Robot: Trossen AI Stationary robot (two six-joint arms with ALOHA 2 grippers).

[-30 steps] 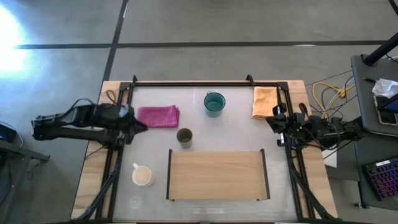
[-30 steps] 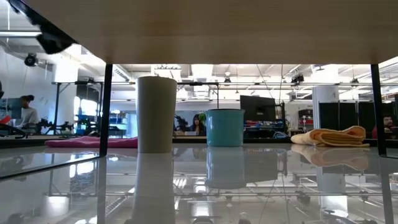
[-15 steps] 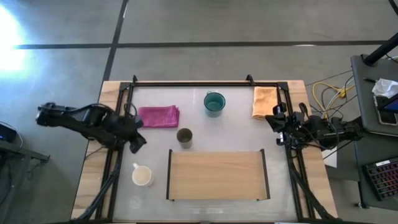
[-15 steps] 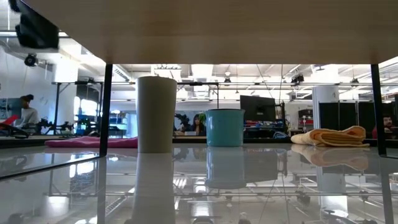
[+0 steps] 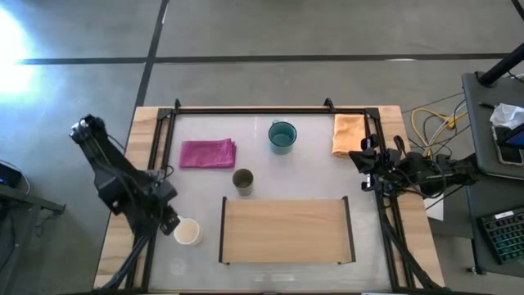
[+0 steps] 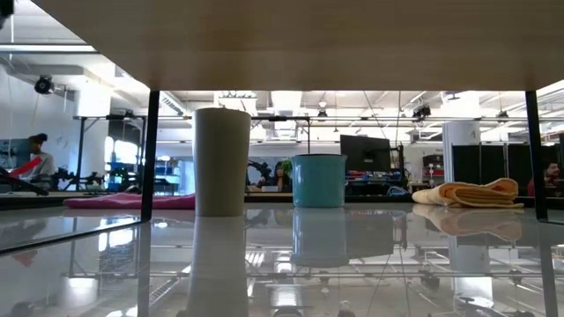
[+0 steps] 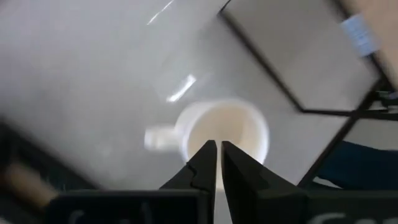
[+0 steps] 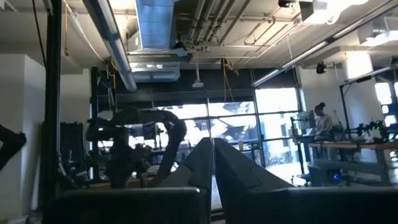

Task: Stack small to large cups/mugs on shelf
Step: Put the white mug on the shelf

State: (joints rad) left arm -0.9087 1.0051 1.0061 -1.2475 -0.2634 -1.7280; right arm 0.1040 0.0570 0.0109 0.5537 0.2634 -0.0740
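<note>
The cream-white mug stands on its base on the white tabletop near the near-left corner, just left of the shelf. In the left wrist view the mug shows its open mouth and its handle. My left gripper is shut and points down just above the mug's left side; its tips hover over the rim. The small olive-brown cup stands beyond the shelf's far edge. The teal mug stands farther back. My right gripper waits shut at the table's right edge.
A pink cloth lies at the far left and an orange cloth at the far right corner. The black table frame runs around the top. The shelf's board is bare, with black rails at its short sides.
My left arm has swung from beside the pink cloth toward the table's near edge. It has tipped its gripper down and come to the cream-white mug's left side. The mugs, cup and cloths have stayed where they were.
</note>
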